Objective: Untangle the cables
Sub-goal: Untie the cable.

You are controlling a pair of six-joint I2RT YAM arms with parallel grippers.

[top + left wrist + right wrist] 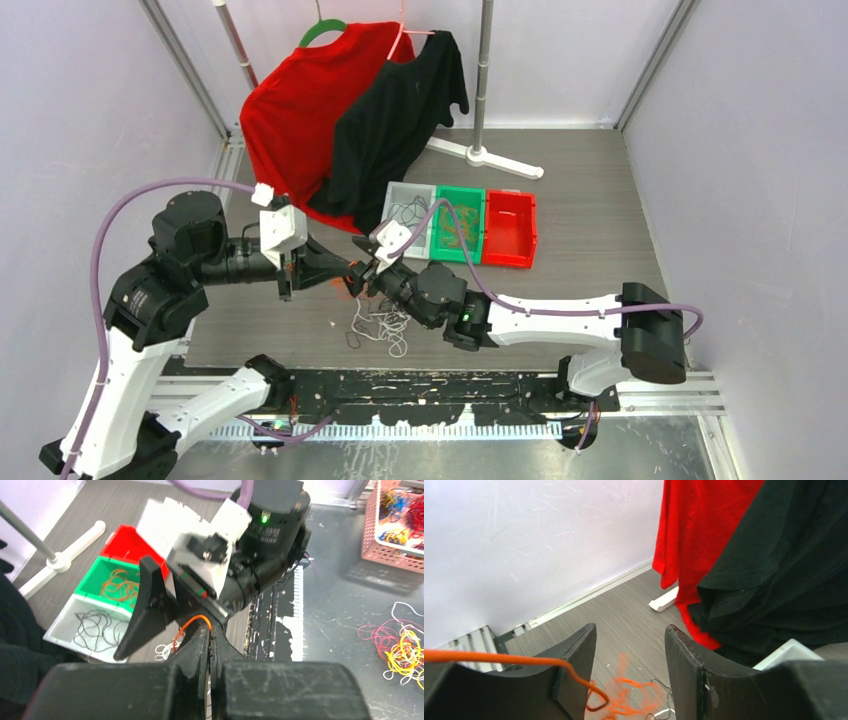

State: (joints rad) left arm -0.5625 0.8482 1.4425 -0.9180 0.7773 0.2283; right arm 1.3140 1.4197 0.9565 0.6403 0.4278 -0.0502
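A tangle of white cables (385, 325) with some black strands lies on the table in front of both grippers. My left gripper (342, 272) is shut on an orange cable (192, 622), which loops out from its closed tips (211, 630) down toward a white cable (162, 651). My right gripper (366, 280) faces it tip to tip, jaws open (631, 650). The orange cable (499, 657) runs across its left finger (574, 660) and drops to a blurred orange bunch (634, 697) below.
A grey bin (410, 187) with black cables, a green bin (460, 190) with orange-brown cables and a red bin (508, 235) stand behind the grippers. A red shirt (300, 100) and a black shirt (400, 110) hang on a rack with a white foot (490, 158).
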